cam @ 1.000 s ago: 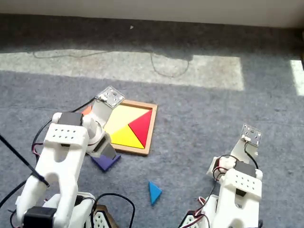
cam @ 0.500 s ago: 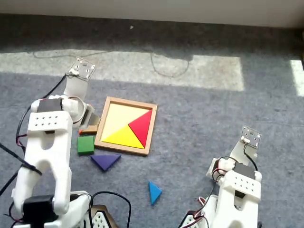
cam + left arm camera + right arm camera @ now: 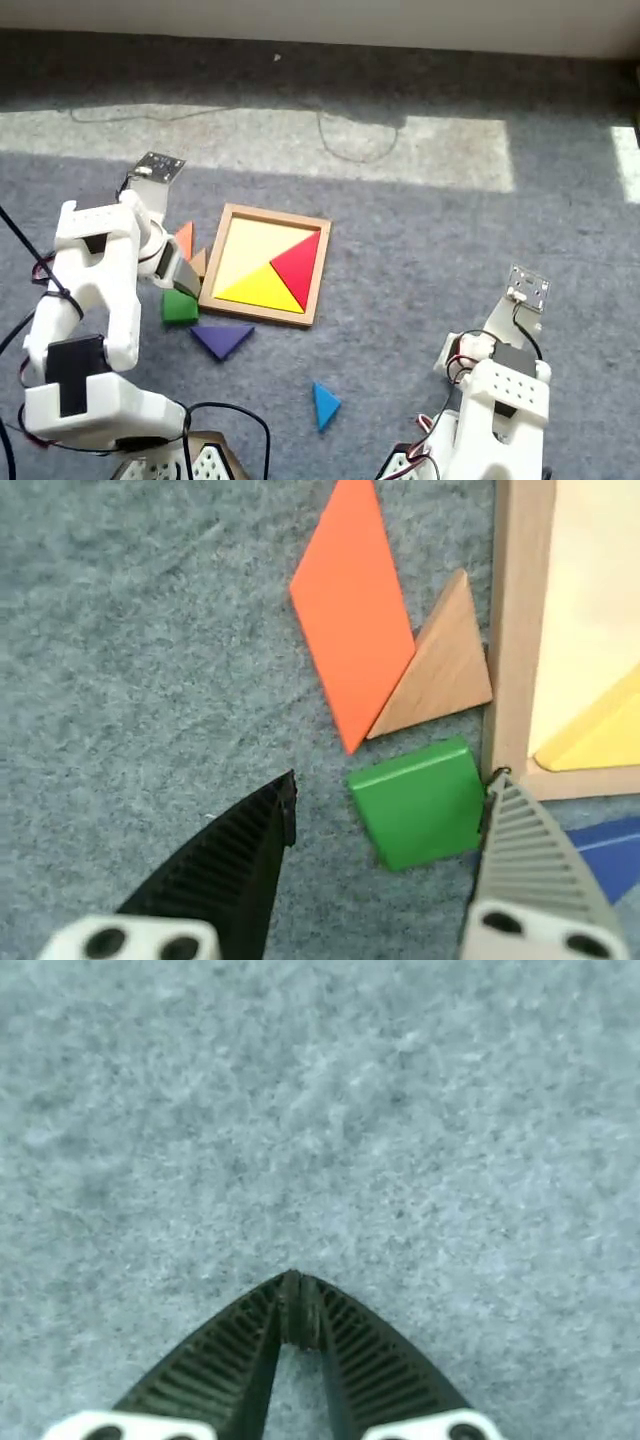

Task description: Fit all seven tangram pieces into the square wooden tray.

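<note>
You had open grey carpet from the tray's 12 round to 4 o'clock. The square wooden tray held a yellow triangle and a red triangle, edges meeting. Your left gripper stood wide, one finger either side of the green square, just beside the rim at 8 o'clock. Your right gripper was pinched together, holding nothing, over bare carpet. The purple triangle lay at 7. At 9, the orange parallelogram touched the tan triangle, which met the rim. The blue triangle lay alone at 5.
</note>
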Action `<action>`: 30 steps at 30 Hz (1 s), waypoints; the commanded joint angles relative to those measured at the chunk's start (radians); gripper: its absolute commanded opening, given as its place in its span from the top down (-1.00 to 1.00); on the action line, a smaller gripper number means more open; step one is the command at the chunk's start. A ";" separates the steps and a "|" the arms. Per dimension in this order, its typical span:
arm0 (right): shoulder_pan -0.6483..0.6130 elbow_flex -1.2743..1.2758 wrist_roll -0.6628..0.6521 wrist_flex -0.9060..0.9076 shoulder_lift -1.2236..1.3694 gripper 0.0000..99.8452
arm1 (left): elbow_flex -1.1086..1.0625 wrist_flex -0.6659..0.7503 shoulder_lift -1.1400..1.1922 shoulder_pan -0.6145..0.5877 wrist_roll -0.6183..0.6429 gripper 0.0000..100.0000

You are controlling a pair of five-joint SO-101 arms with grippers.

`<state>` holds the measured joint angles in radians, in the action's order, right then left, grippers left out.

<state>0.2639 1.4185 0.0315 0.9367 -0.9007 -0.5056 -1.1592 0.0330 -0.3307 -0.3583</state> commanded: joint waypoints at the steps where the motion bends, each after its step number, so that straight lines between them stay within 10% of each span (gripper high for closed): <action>1: 0.012 0.002 -0.012 -0.007 -0.007 0.99 | 0.033 -0.011 0.016 -0.012 0.008 0.40; 30: 0.012 0.004 -0.012 -0.007 -0.007 0.99 | -0.038 -0.009 0.054 -0.041 0.003 0.58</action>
<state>0.2639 1.4185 0.0315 0.9367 -0.9007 -0.5424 -1.1669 0.0852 -0.3537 -0.3521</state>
